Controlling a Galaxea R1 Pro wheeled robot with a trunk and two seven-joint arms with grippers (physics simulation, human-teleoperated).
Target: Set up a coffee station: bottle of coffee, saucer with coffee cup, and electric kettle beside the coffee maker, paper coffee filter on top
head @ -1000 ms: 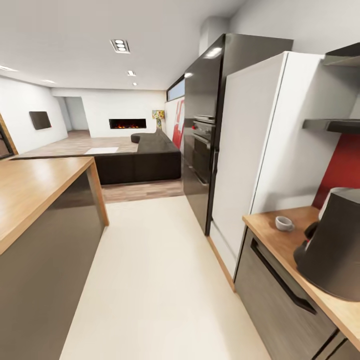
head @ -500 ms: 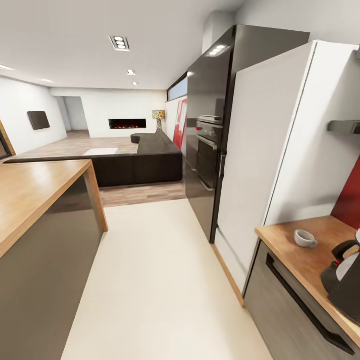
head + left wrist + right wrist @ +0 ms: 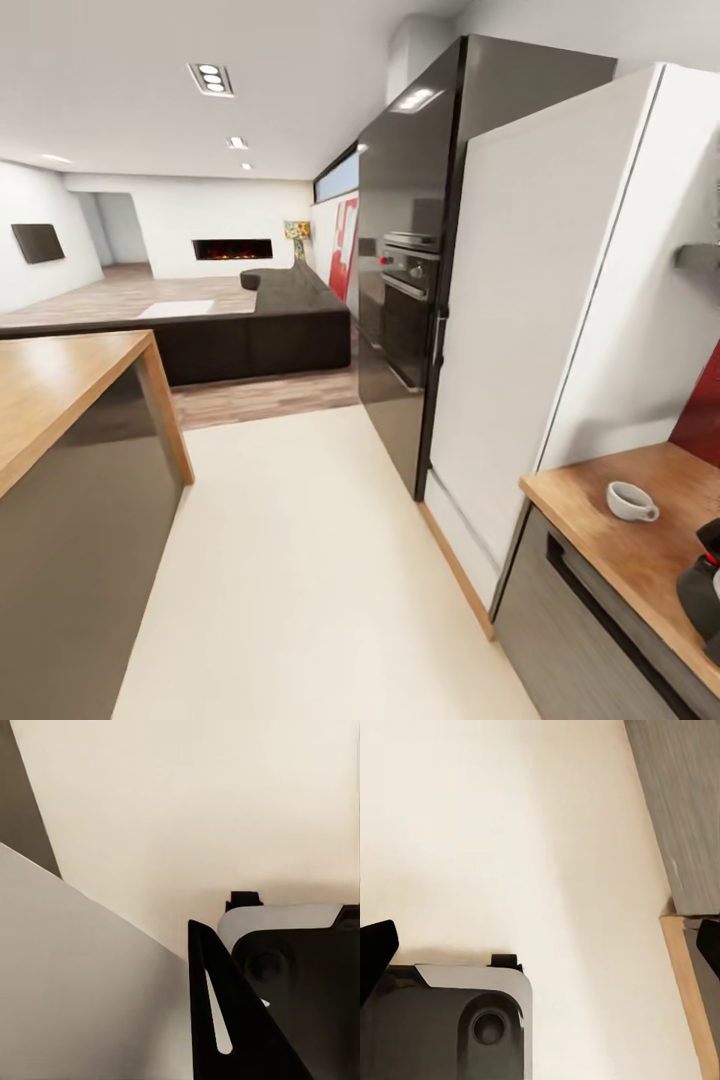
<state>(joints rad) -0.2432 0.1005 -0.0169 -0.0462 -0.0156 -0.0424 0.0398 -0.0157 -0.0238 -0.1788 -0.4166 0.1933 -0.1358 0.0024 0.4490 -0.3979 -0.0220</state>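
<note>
A small white coffee cup (image 3: 631, 500) with a loop handle stands on the light-wood kitchen countertop (image 3: 590, 496) at the lower right of the head view. Just past it, the black coffee maker (image 3: 704, 592) is cut off by the picture's right edge. In the right wrist view my right gripper (image 3: 542, 945) is open wide, its dark fingertips (image 3: 375, 949) at the two sides, above cream floor and nothing between them. The left wrist view has one dark finger (image 3: 219, 1020) over the floor. The bottle of coffee, paper coffee filter, saucer and electric kettle are out of view.
A tall white fridge (image 3: 540, 300) and a black oven tower (image 3: 405, 280) stand beyond the counter's end. The wooden island (image 3: 50, 400) is at the left, with a cream floor aisle (image 3: 300, 560) between. My base (image 3: 457, 1020) shows below the grippers. A grey shelf end (image 3: 700, 256) juts out at the right.
The head view has moved forward: the counter, cup and coffee maker slid to the lower right and the coffee maker is almost out of frame. The things themselves have not moved.
</note>
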